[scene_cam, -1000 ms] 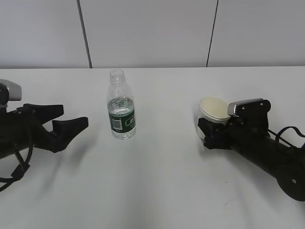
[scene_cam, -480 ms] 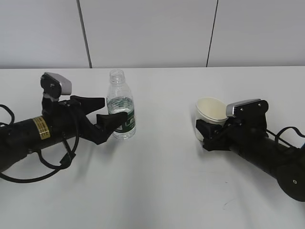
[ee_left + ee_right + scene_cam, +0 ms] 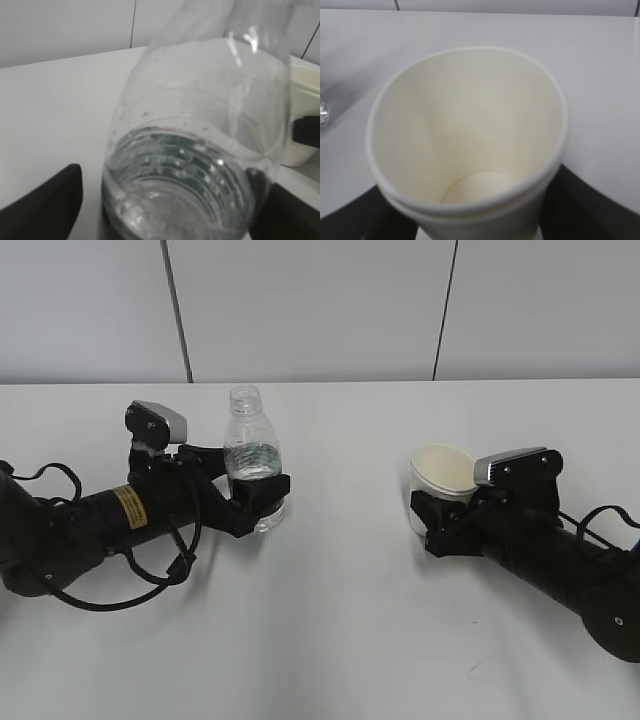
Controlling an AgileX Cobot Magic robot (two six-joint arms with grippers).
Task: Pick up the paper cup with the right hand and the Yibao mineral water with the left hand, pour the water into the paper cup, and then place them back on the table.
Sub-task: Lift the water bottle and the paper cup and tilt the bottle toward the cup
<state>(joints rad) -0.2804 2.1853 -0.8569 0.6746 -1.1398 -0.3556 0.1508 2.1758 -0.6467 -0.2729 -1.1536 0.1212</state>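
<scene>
Small clear plastic mineral-water bottle (image 3: 254, 462), green-labelled, uncapped, part-filled: upright on white counter (image 3: 330, 640). Thin-walled, light, slippery, spillable; best taken at the label. Left pincer (image 3: 250, 487) spread around the lower body, grip not evident. White paper cup (image 3: 445, 475), soft, crushable: between right pincer (image 3: 432, 520) fingers, apparently pinched.

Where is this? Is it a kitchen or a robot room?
Probably a robot test room, not a kitchen. There's just a plain white table against bare grey wall panels, and two black robot arms, one at a water bottle and one at a paper cup.
</scene>
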